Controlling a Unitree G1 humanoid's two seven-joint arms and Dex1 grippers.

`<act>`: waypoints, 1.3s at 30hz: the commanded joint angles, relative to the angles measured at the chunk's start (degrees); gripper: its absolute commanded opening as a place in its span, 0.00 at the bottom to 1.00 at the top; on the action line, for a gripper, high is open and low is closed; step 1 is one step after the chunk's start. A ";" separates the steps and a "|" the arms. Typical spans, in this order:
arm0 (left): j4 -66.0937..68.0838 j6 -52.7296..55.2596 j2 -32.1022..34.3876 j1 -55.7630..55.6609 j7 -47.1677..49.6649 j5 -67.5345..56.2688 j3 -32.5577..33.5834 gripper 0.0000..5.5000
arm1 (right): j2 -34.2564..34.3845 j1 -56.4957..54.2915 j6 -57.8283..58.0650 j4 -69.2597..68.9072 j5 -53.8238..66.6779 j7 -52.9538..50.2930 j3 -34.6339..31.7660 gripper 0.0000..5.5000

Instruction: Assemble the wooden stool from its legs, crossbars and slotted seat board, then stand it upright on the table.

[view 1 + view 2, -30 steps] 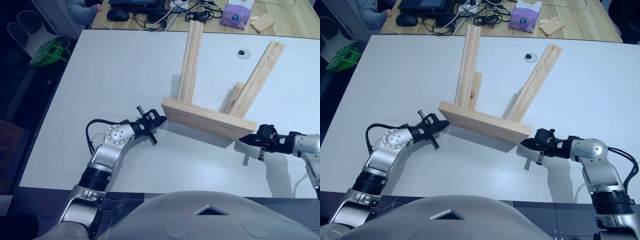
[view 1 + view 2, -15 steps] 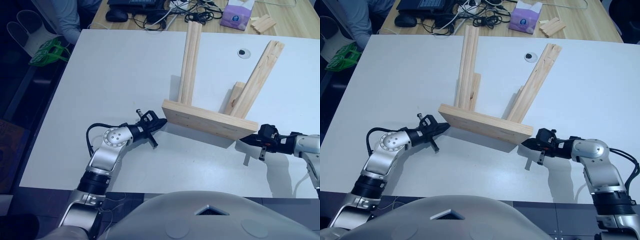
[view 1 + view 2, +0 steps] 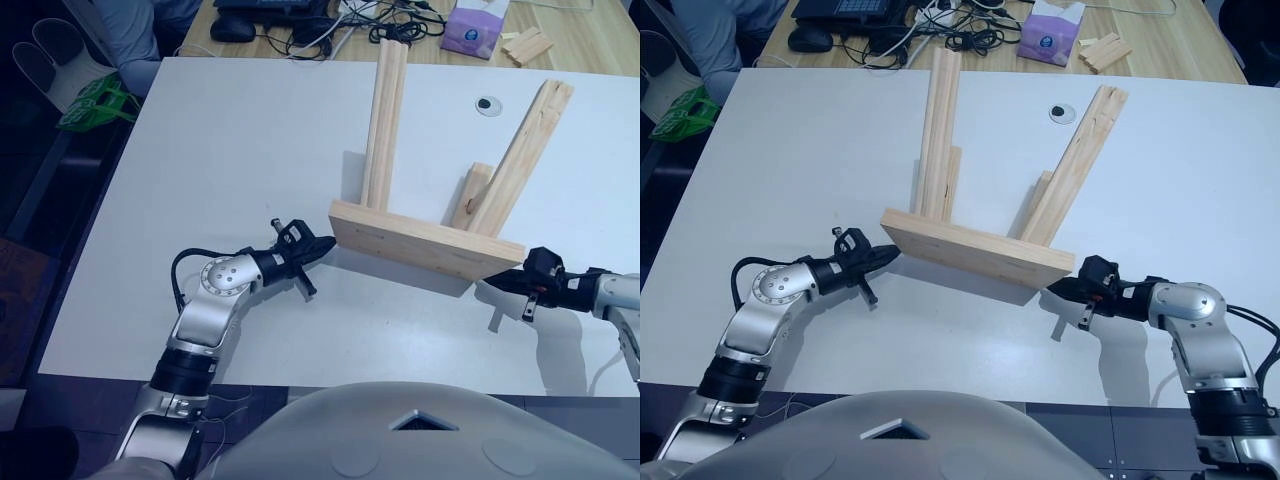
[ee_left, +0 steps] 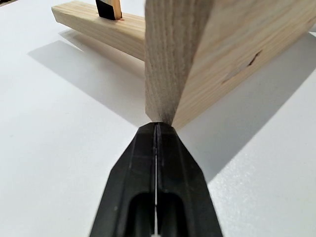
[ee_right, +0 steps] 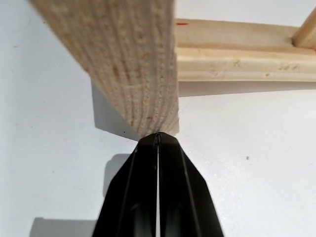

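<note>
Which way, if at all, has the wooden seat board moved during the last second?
Yes. The seat board has shifted slightly toward the robot's right, judged against the round hole behind it, which keeps its place in the left eye view.

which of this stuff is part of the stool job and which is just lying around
Job: seat board, legs fitted to it, left end effector and right end effector at the board's ends.
Lying about: tissue box, wood offcuts, cables, green object beside the table.
</note>
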 commanded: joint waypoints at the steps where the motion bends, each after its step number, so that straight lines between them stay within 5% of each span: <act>1: -3.27 -0.01 -1.44 -0.80 -3.38 -3.19 -1.67 0.00 | 1.99 -1.94 1.33 -4.35 5.21 0.77 -0.46 0.00; 39: -11.79 11.46 -5.37 -7.32 -1.47 -19.18 8.66 0.00 | 5.98 -7.04 21.75 -17.25 27.05 -2.87 -12.14 0.00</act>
